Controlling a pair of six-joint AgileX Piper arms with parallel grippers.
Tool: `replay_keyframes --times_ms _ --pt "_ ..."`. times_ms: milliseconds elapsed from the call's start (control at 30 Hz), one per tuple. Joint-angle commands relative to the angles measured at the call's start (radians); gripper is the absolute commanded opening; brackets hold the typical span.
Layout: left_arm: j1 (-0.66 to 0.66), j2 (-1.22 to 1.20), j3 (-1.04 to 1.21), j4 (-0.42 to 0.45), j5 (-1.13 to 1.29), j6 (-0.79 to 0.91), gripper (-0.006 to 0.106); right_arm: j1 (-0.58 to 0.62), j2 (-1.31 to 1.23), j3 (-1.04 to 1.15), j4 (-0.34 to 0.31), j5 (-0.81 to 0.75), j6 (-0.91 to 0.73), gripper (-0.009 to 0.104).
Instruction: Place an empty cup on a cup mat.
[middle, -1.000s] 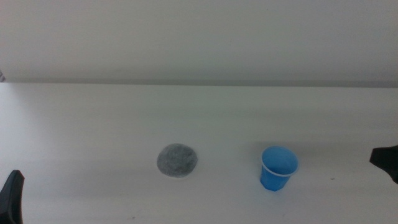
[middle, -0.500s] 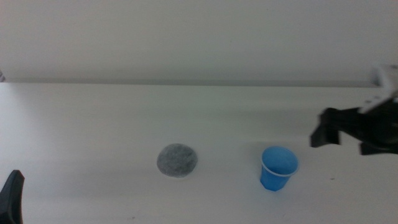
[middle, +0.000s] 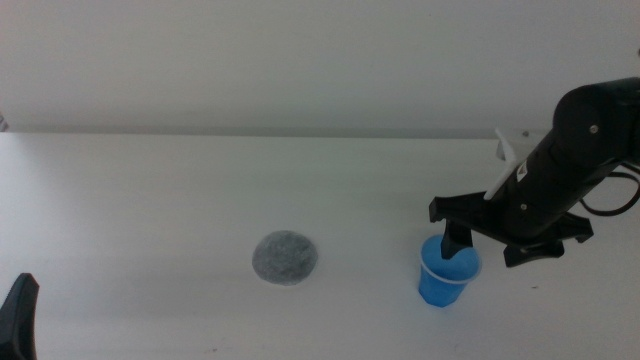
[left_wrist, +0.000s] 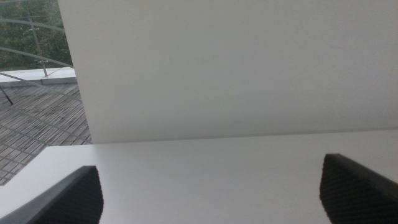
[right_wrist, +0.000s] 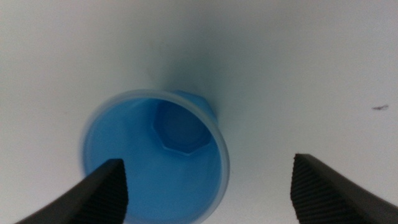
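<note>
The bright blue cup (middle: 443, 283) stands upright on the white table, right of centre, and looks empty in the right wrist view (right_wrist: 163, 160). The speckled grey cup mat (middle: 285, 258) lies flat to its left, apart from it. My right gripper (middle: 489, 248) is open and hangs just above the cup. One jaw is over the cup's mouth and the other is off to the cup's right side. In the right wrist view the right gripper (right_wrist: 210, 190) has its jaws wide apart. My left gripper (middle: 18, 316) waits at the bottom left corner, open and empty (left_wrist: 211, 194).
The white table (middle: 150, 200) runs back to a pale wall. The right arm's dark body (middle: 585, 150) and a cable reach in from the right edge. A window with outdoor ground shows in the left wrist view (left_wrist: 34, 74).
My right arm has swung in from the right edge and come down over the cup. The cup, the mat and the left gripper have not moved.
</note>
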Motion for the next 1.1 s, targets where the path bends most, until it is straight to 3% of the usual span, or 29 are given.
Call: replay_keyframes --times_ms 0,267,367,467,500,533,767,1067 --pt "-0.008 -0.041 0.041 0.0 -0.012 0.0 0.094 0.003 0.023 -0.01 -0.009 0.007 0.01 0.069" --pt "-0.008 -0.041 0.041 0.0 -0.012 0.0 0.094 0.003 0.113 -0.01 -0.001 -0.057 0.017 0.067" --pt "-0.008 -0.041 0.041 0.0 -0.012 0.0 0.094 0.003 0.154 -0.01 0.003 -0.061 0.017 0.058" --pt "-0.008 -0.041 0.041 0.0 -0.012 0.0 0.094 0.003 0.179 -0.01 0.006 -0.094 0.006 0.027" --pt "-0.008 -0.041 0.041 0.0 -0.012 0.0 0.094 0.005 0.182 -0.011 0.006 -0.108 0.006 0.008" --pt "-0.008 -0.041 0.041 0.0 -0.012 0.0 0.094 0.009 0.182 -0.017 0.006 -0.11 0.004 -0.002" --pt "-0.008 -0.041 0.041 0.0 -0.012 0.0 0.094 0.123 0.201 -0.276 -0.024 0.041 0.024 0.001" --pt "-0.008 -0.041 0.041 0.0 -0.012 0.0 0.094 0.28 0.463 -0.717 -0.01 0.233 0.047 0.001"
